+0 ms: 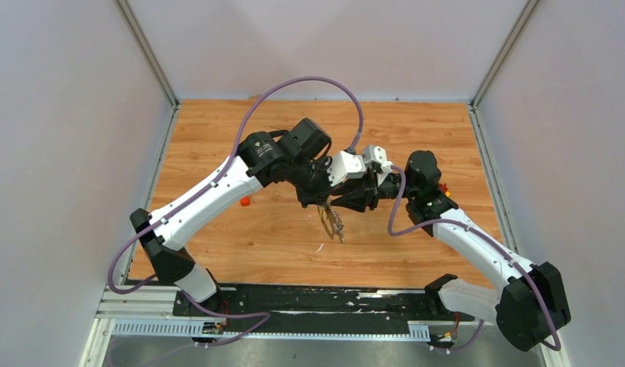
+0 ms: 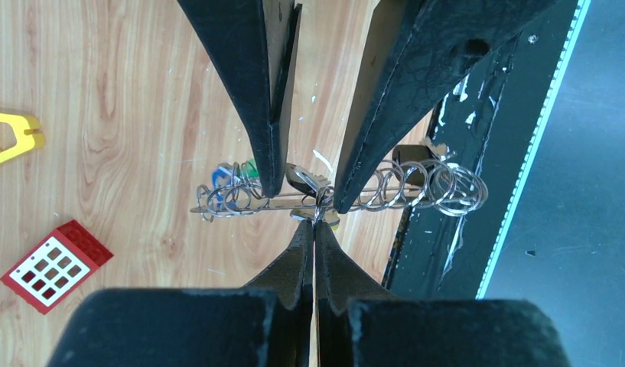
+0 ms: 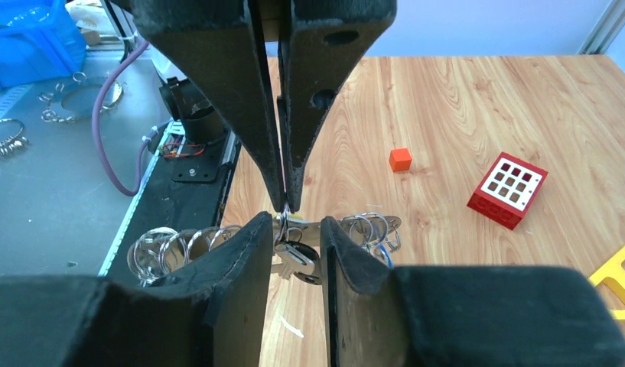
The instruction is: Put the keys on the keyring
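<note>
- Wooden table (image 1: 217,130), orange-brown grain, with a few white flecks near its middle.
- Small orange cube (image 1: 245,201) at 9 o'clock from the table's middle in the top view.
- Red brick (image 3: 508,189) with a white grid face, at 4 o'clock from the cube in the right wrist view, apart from it.
- Yellow frame (image 3: 619,279) at 4 o'clock from the brick, cut off by the picture's edge.
- Black strip (image 1: 317,298) along the 6 o'clock edge.

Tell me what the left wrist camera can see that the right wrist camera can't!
Only the left wrist view shows a small green plastic key tag. Only the right wrist view shows a small orange block, a blue plastic bin, a purple cable and loose metal rings on a grey surface. Both show the grey metal keyring crowded with silver wire rings, the shut left hand pinching it, the right hand open over it, a red toy brick with a white grid and a yellow plastic frame.
</note>
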`<action>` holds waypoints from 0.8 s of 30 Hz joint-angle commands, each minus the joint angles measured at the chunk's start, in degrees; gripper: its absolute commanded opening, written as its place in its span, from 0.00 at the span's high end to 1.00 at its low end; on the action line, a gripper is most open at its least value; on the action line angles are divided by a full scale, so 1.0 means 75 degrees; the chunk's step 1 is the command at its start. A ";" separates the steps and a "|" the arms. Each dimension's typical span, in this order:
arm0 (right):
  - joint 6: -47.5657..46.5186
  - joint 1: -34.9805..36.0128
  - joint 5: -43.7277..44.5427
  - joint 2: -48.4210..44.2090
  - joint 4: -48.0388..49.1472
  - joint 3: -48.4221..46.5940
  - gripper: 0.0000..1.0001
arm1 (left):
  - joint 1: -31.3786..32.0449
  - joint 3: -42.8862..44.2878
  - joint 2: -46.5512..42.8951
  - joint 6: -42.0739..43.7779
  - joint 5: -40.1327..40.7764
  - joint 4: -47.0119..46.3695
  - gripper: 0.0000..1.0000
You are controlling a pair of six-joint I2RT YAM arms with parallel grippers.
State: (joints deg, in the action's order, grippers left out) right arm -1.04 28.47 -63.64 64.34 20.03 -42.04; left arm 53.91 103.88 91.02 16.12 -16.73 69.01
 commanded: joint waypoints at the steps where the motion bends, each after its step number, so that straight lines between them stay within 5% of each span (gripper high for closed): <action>1: 0.0457 0.0048 -0.0303 0.0028 0.0670 -0.0008 0.71 | 0.0031 -0.0028 -0.0324 -0.0160 -0.0274 -0.0374 1.00; 24: 0.0391 0.0156 -0.0354 0.0232 0.0591 -0.0066 0.82 | 0.0030 -0.0104 -0.0426 -0.0189 -0.0400 -0.0506 1.00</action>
State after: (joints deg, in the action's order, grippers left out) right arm 1.89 28.82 -65.28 65.56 23.44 -42.02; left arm 53.89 102.78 90.35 15.64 -17.72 67.94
